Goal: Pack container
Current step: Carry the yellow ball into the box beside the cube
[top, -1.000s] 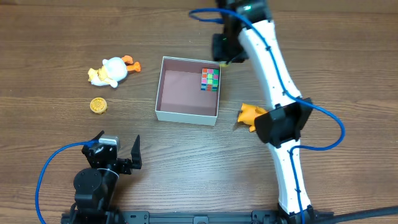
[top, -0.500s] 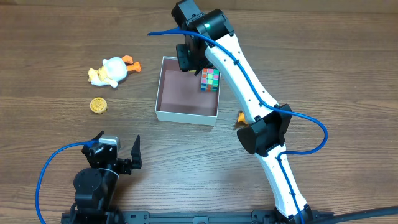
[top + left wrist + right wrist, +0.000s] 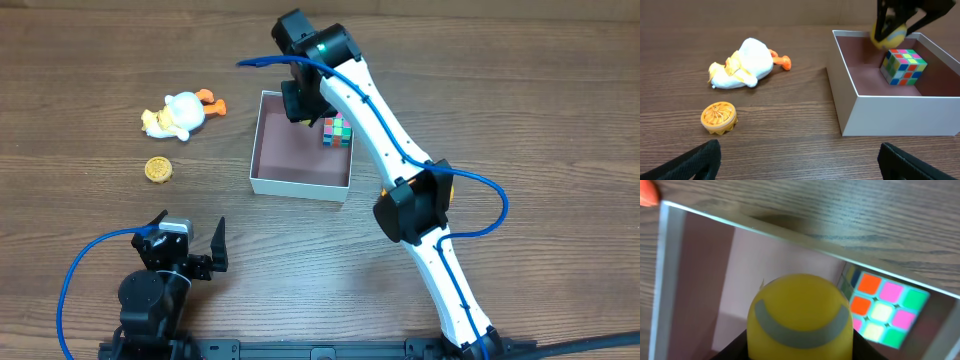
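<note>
The container (image 3: 298,185) is a shallow white box with a pinkish-brown inside, in the middle of the table. A multicoloured cube (image 3: 338,130) lies in its far right corner. My right gripper (image 3: 300,102) hangs over the container's far edge, shut on a round yellow toy with a grey band (image 3: 800,315). The toy also shows in the left wrist view (image 3: 888,36), above the cube (image 3: 904,66). My left gripper (image 3: 190,247) is open and empty near the front left, well apart from the container (image 3: 900,117).
A white and yellow duck toy (image 3: 175,113) lies left of the container. A small round orange-yellow toy (image 3: 158,169) lies in front of the duck. Both show in the left wrist view, the duck (image 3: 745,65) and the round toy (image 3: 718,117). My right arm crosses above the container's right side.
My right gripper has swung left with the yellow toy, from beyond the container's far right corner to over its far edge. The arm now covers the orange toy right of the container. The left arm is still.
</note>
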